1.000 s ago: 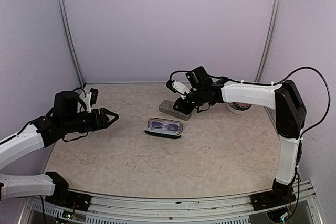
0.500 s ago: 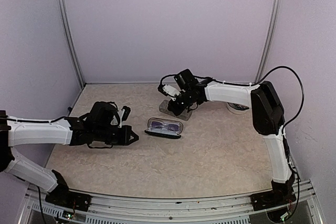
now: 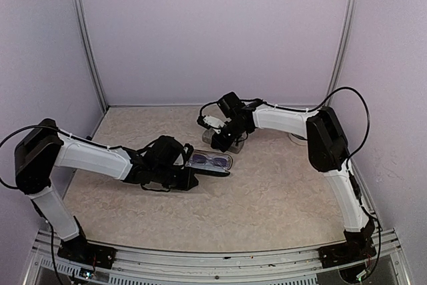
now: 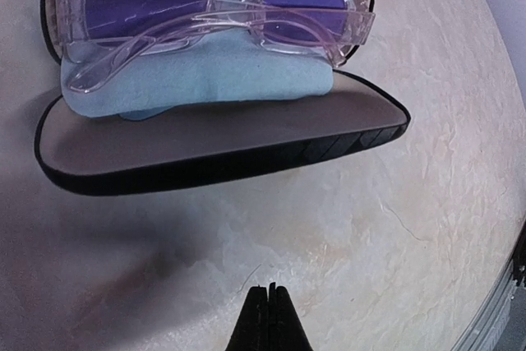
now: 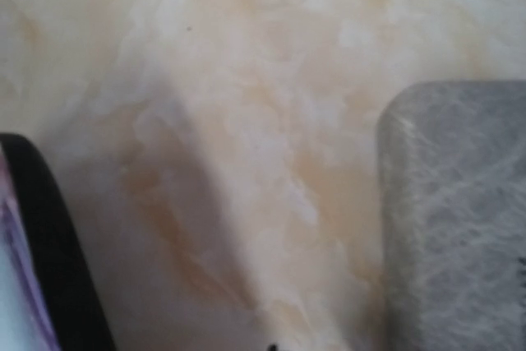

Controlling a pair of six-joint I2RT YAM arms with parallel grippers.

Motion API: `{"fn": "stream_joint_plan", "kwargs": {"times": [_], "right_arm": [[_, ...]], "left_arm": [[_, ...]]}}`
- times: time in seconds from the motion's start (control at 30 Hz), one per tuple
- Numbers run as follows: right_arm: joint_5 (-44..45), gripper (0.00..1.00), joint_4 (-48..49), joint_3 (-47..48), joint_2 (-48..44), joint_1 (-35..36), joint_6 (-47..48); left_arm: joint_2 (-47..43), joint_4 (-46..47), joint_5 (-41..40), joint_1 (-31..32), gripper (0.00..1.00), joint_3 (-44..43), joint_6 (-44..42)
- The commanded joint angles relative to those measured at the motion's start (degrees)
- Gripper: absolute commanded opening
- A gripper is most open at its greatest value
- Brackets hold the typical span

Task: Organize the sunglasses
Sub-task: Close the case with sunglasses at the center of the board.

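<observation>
Both stretch out low toward the black case [image 4: 222,141]: we see the left gripper [image 4: 267,297] pinched shut, empty, just beside it, the right gripper [image 3: 218,143] likewise behind it. The clear sunglasses [image 4: 218,6] lie inside, lengthwise along it.

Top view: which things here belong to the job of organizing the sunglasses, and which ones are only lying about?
Belong to the job:
- clear sunglasses with purple lenses
- open black case in which they lie, on a blue cloth

Only lying about, as far as can be seen:
- grey case, beyond the black one
- white container at the far right, partly hidden
</observation>
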State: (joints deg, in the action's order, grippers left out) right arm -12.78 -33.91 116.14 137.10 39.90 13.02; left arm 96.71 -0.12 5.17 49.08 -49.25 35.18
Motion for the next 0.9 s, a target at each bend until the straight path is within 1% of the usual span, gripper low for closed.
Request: {"fn": "stream_joint_plan", "kwargs": {"times": [0.0, 0.13, 0.37, 0.5, 0.87], "right_arm": [[-3.08, 0.0, -3.32, 3.43, 2.01, -0.44, 1.31], [-4.2, 0.0, -4.23, 4.03, 2.8, -0.44, 1.87], [-5.77, 0.0, -4.98, 4.01, 3.17, -0.37, 2.46], [-6.67, 0.0, -5.09, 3.42, 2.71, 0.02, 3.11], [-8.32, 0.0, -3.25, -1.79, -1.46, 1.61, 3.42]], "left_arm": [[3.06, 2.72, -3.79, 1.13, 0.0, -3.07, 0.91], [5.78, 3.03, -5.78, 1.45, 0.0, -4.3, 1.52], [7.66, 4.75, -8.22, 1.46, 0.0, -5.22, 2.09], [8.32, 5.21, -8.34, 1.3, 0.0, -6.04, 2.25], [8.05, 6.97, -7.68, -0.31, 0.0, -6.48, 2.76]]}}
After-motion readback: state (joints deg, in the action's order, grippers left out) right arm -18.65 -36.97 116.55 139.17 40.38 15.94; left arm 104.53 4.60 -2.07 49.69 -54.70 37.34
